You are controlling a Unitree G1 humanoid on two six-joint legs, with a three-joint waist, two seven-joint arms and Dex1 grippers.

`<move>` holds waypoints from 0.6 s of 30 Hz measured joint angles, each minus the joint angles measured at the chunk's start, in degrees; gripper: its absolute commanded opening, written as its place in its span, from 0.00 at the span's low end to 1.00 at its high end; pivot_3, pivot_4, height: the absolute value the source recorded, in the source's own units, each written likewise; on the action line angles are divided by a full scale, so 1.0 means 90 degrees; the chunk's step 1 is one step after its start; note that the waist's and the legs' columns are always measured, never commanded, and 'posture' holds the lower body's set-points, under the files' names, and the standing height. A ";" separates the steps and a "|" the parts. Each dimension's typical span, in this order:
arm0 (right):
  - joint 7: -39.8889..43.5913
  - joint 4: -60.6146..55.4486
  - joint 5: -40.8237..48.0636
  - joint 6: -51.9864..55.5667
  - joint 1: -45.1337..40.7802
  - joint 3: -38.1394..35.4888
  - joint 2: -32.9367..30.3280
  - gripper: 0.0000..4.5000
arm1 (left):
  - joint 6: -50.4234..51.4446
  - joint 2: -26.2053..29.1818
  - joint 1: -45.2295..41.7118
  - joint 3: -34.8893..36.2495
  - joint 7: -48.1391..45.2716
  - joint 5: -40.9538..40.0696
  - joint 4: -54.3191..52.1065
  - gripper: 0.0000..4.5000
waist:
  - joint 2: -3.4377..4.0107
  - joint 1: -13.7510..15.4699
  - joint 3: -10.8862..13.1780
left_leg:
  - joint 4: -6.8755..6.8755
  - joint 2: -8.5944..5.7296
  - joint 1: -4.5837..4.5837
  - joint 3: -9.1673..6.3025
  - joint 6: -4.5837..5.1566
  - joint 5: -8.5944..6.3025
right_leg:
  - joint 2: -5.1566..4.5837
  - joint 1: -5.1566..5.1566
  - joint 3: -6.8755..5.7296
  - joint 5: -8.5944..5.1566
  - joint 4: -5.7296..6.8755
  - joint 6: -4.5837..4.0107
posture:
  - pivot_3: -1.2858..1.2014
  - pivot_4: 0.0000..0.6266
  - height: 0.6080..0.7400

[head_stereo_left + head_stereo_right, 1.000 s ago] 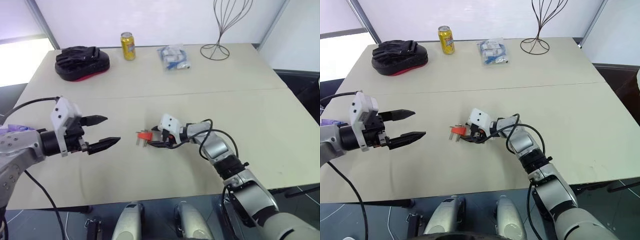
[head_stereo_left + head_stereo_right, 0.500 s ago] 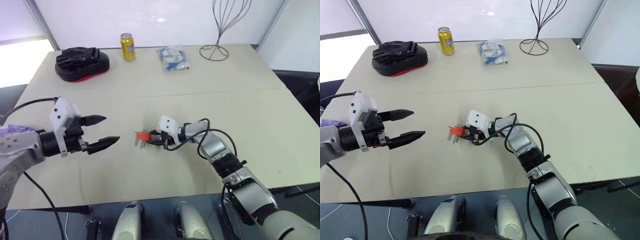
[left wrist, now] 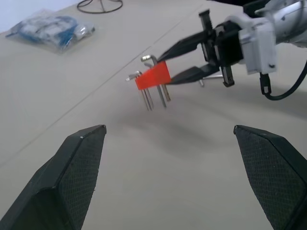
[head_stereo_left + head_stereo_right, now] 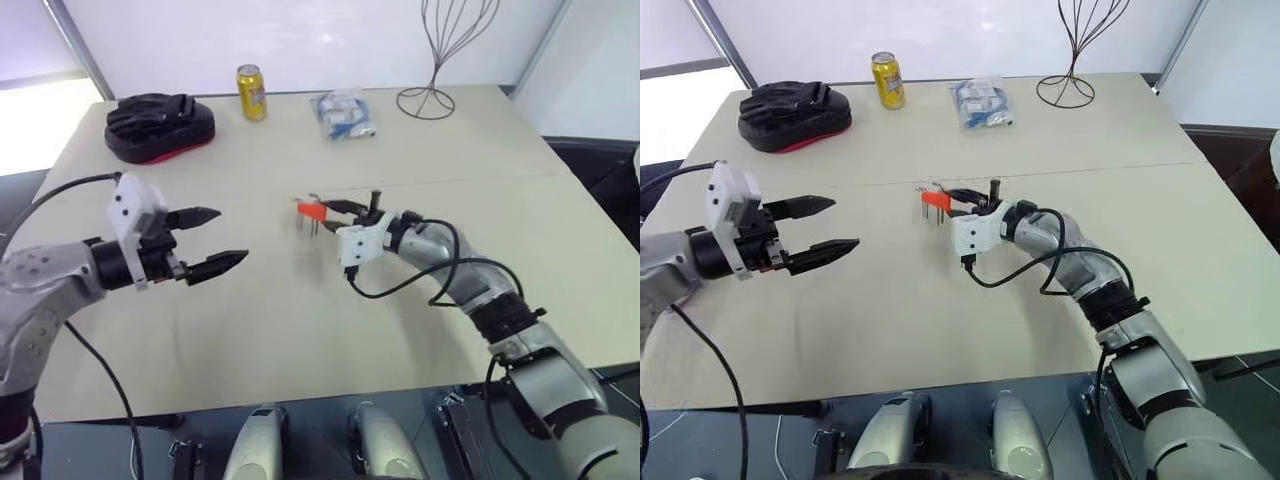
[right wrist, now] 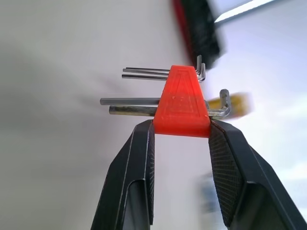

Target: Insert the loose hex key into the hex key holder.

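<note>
Holder (image 3: 153, 76) lifted — tabletop (image 4: 300, 320) below.

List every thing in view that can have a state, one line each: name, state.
hex key holder: clamped between the right gripper's fingers, lifted off the table, keys seated in it.
right gripper: shut on the hex key holder.
left gripper: open, empty, held above the table.
can: upright.
plastic bag: lying flat on the table.
wire stand: upright.
black pad: resting on the table.
</note>
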 measured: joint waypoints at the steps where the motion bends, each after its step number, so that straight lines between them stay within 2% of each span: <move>1: -0.0195 -0.0124 -0.0130 -0.0238 -0.0068 -0.0013 -0.0063 0.23 | -0.0028 -0.0022 -0.0173 -0.0100 -0.0035 0.0048 0.0124 1.00 | -0.0001 -0.0002 0.0000 | 0.0001 0.0000 -0.0002 -0.0001 0.0000 0.0000 | 0.0003 0.0000 -0.0001 0.0000 0.0001 -0.0001 | 0.52 0.24 1.00; 5: -0.0825 -0.0685 -0.0350 -0.1149 -0.0276 -0.0115 -0.0081 0.23 | -0.0119 -0.0259 -0.1019 -0.0489 -0.0194 0.0181 0.0635 1.00 | -0.0004 -0.0031 -0.0001 | 0.0004 0.0001 -0.0003 -0.0003 0.0000 0.0000 | 0.0001 0.0005 -0.0001 0.0000 0.0002 0.0001 | 0.52 0.24 1.00; 9: -0.1282 -0.0663 -0.0698 -0.1645 -0.0282 -0.0118 -0.0162 0.23 | -0.0122 -0.0421 -0.1515 -0.0647 -0.0317 0.0175 0.0937 1.00 | -0.0009 -0.0051 0.0001 | 0.0010 0.0001 -0.0004 -0.0004 0.0001 0.0001 | -0.0005 0.0007 -0.0001 0.0000 0.0003 0.0002 | 0.52 0.24 1.00; 18: -0.1097 -0.0573 -0.0632 -0.2117 -0.0236 -0.0102 -0.0307 0.23 | 0.0033 -0.0766 -0.1975 -0.0733 -0.0454 0.0115 0.1129 1.00 | -0.0009 -0.0101 0.0001 | 0.0008 0.0005 -0.0003 -0.0009 0.0001 0.0001 | 0.0001 0.0007 -0.0002 0.0000 0.0006 0.0002 | 0.52 0.24 1.00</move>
